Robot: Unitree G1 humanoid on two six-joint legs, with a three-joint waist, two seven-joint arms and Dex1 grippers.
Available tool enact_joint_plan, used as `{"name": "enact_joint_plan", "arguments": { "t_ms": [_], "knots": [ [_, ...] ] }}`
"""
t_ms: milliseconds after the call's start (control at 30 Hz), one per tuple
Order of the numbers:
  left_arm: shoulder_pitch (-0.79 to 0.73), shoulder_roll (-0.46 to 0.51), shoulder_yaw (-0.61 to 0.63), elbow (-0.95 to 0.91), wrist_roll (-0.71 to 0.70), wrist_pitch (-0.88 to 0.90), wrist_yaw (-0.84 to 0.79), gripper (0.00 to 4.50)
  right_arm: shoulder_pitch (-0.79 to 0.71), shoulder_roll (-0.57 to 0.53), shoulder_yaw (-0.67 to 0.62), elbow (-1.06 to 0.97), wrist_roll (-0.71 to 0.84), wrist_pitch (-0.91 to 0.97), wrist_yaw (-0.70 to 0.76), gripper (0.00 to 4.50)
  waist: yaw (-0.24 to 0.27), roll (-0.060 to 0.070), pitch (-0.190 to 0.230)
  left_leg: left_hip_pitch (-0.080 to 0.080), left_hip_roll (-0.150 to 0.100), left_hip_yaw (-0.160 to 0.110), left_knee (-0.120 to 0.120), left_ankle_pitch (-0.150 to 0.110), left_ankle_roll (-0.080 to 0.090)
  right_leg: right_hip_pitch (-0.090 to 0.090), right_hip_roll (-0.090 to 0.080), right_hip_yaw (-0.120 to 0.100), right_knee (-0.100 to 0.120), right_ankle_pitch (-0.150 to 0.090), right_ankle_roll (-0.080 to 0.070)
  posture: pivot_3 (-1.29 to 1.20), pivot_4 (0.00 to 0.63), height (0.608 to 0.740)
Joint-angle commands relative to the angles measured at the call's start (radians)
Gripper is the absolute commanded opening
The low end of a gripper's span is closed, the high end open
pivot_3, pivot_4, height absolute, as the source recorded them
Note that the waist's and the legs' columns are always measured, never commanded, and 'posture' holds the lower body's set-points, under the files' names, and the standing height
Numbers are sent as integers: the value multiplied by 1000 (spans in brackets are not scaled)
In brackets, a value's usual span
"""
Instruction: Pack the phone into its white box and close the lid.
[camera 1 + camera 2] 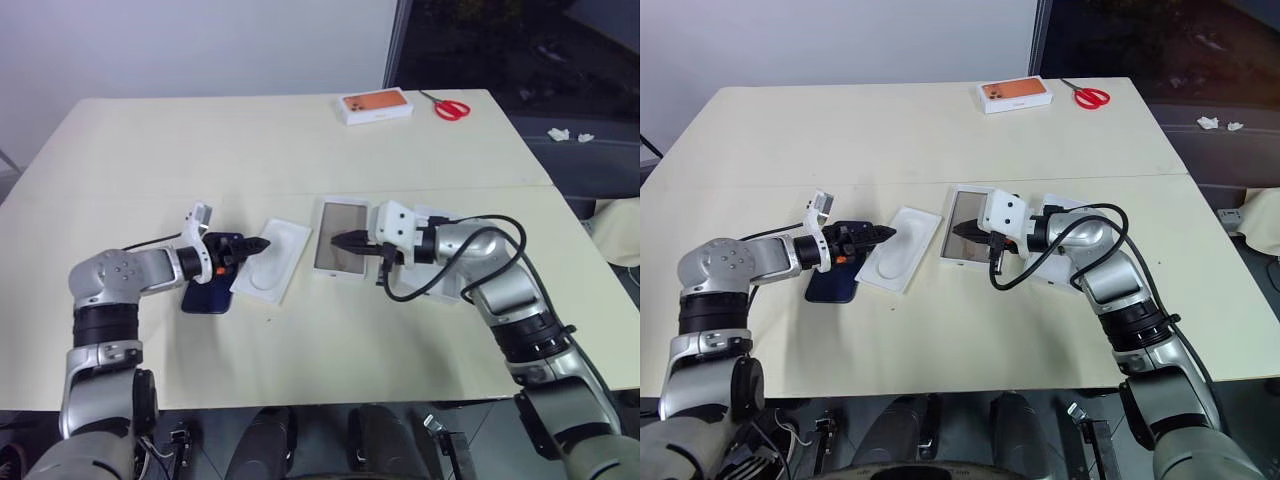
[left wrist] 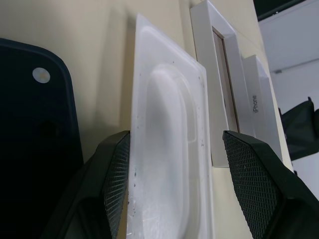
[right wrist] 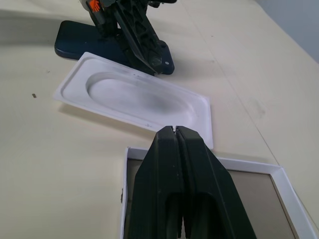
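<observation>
Right now I have both arms reaching in over the pale table (image 1: 300,130) toward its middle. My left arm comes in low from the left, forearm nearly level, wrist turned so the left gripper (image 1: 250,245) points across toward the right and slightly down. Its fingers (image 2: 117,169) are spread apart, grasping nothing, straddling the near edge of the white insert (image 1: 272,258) with the oval recess; I cannot tell whether they touch it. The phone (image 1: 208,296) lies flat on the table just beside that insert, partly under my left wrist.

My right arm bends in from the right, its forearm angled leftward, the right gripper (image 1: 342,240) hovering over the white box (image 1: 340,238). Those fingers (image 3: 179,164) are pressed fully together with nothing between them, tips above the box's tan floor. The box sits open, tan floor showing, just beside the insert. The lid (image 2: 259,104) lies right against the box's right side, mostly hidden under my right wrist in the head views.

An orange-topped box (image 1: 376,106) and red-handled scissors (image 1: 450,107) rest close together at the far edge.
</observation>
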Motion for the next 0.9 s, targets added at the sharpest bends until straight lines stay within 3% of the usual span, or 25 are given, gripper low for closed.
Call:
{"name": "enact_joint_plan", "arguments": {
  "t_ms": [33,67,133,267,633,733,900],
  "knots": [
    [-3,-11,22,1,-4,17,6,3093,-19,7,-5,-29,-5,-23,-13,89,0,0,0,0,0,0,0,0,0,0,0,0,0,0,0,0,150,740],
    [-1,-15,26,0,-8,21,8,3093,-18,7,-5,-30,-6,-24,-14,89,0,0,0,0,0,0,0,0,0,0,0,0,0,0,0,0,150,740],
    [4,-19,35,-5,-11,27,10,2537,-16,5,-4,-36,-6,-22,-17,0,0,0,0,0,0,0,0,0,0,0,0,0,0,0,0,0,150,740],
    [10,-27,65,-9,-15,30,29,808,-9,5,-4,-47,-7,-20,-17,0,0,0,0,0,0,0,0,0,0,0,0,0,0,0,0,0,150,740],
    [68,-40,140,-74,-48,90,57,808,11,3,-1,-68,-11,-16,-26,0,0,0,0,0,0,0,0,0,0,0,0,0,0,0,0,0,150,740],
    [81,-50,150,-87,-54,101,65,46,11,3,-2,-72,-11,-14,-26,0,0,0,0,0,0,0,0,0,0,0,0,0,0,0,0,0,150,740],
    [92,-59,167,-101,-67,113,77,46,14,1,-2,-87,-10,-7,-23,0,0,0,0,0,0,0,0,0,0,0,0,0,0,0,0,0,150,740]
  ]
}}
